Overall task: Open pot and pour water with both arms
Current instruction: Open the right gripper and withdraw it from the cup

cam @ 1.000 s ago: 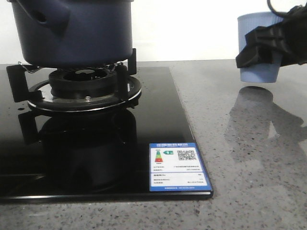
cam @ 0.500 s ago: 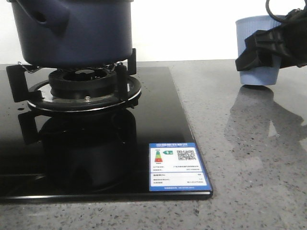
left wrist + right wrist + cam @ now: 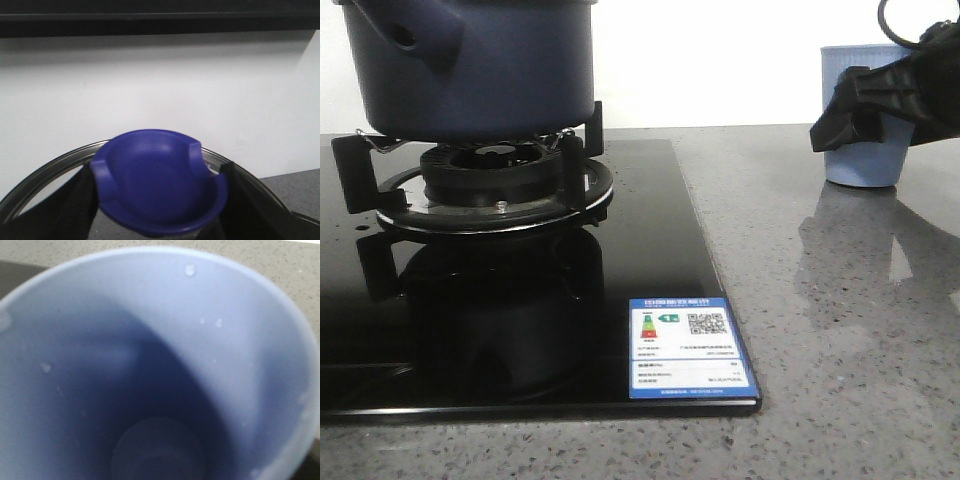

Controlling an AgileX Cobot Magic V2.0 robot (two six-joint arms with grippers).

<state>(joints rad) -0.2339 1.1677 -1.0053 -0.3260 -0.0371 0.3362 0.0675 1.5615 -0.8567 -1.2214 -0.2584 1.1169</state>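
**Pot on the burner at your left, cup in the right gripper at your right.**

Reading from the left, you see the pot [image 3: 470, 65] standing on the black burner grate [image 3: 480, 175] of the glass cooktop [image 3: 650, 250], its stubby handle socket [image 3: 415, 35] facing you; a blue energy label [image 3: 690, 348] lies on the cooktop's near right corner. In your left wrist view, the left gripper [image 3: 157, 200] has its dark fingers [image 3: 75, 205] closed on either side of a blue lid knob [image 3: 157, 182], with the glass lid's rim [image 3: 45, 172] arcing behind it. Farther right, on the grey speckled counter [image 3: 840, 330], the light-blue cup [image 3: 862, 115] stands upright with its base on the surface, and your right gripper [image 3: 880, 95] is clamped around its side. Your right wrist view looks straight down into the cup, droplets [image 3: 190, 270] clinging to its inner wall.
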